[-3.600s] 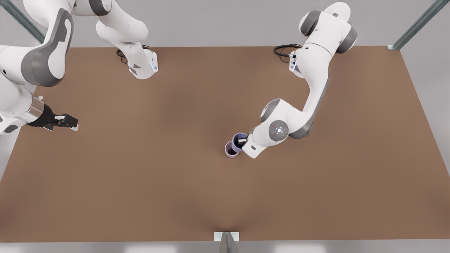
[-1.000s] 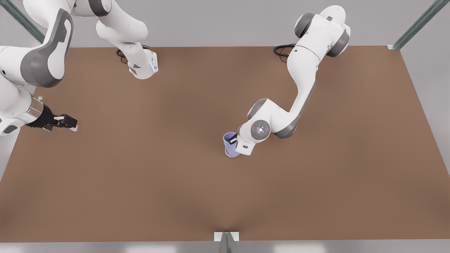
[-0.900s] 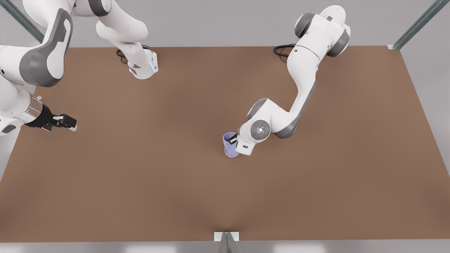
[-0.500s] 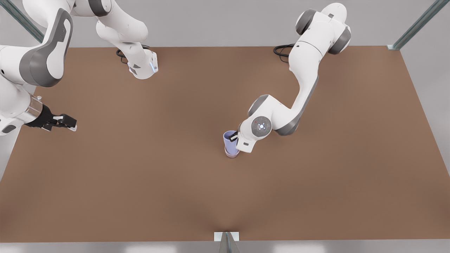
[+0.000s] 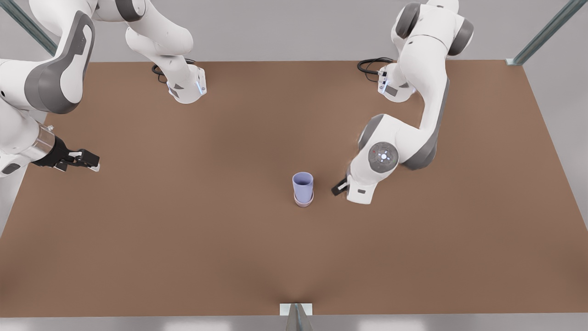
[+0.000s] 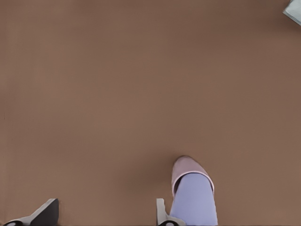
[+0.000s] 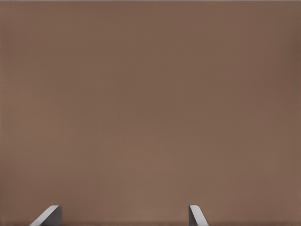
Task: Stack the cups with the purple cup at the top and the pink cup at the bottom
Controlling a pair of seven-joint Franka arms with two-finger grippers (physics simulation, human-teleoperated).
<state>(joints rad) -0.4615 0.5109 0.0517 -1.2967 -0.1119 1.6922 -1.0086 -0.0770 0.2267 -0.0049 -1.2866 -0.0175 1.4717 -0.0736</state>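
Purple cup (image 5: 302, 184) is sitting nested in the pink cup (image 5: 303, 202) near the middle of the brown table (image 5: 183, 230), the pink rim showing as a ring around its lower wall. The order the task asks for looks met.

Far off to the front view's left of the pink cup, my right gripper (image 5: 85, 161) is waiting over the table's edge. Its fingers are spread wide with nothing between them, and the right wrist view is showing their two tips (image 7: 195, 214) over bare board.

At the pink cup itself, the purple cup is standing upright as far as I can tell, mouth open to the camera. Whether it is seated fully down I cannot tell.

Just to the front view's right of the pink cup, my left gripper (image 5: 339, 188) is hovering low, clear of both cups, with its fingers parted wide and empty. In the left wrist view one fingertip (image 6: 162, 214) is lying close beside the purple cup (image 6: 195, 200), with the pink cup (image 6: 186, 165) ringing its far end.

I am judging the step in hand to be clearing away from the stack. Doing it well means keeping the left fingers wide, rising before swinging sideways, and steering away from the pink cup so nothing clips the tall purple wall, which could tip easily.
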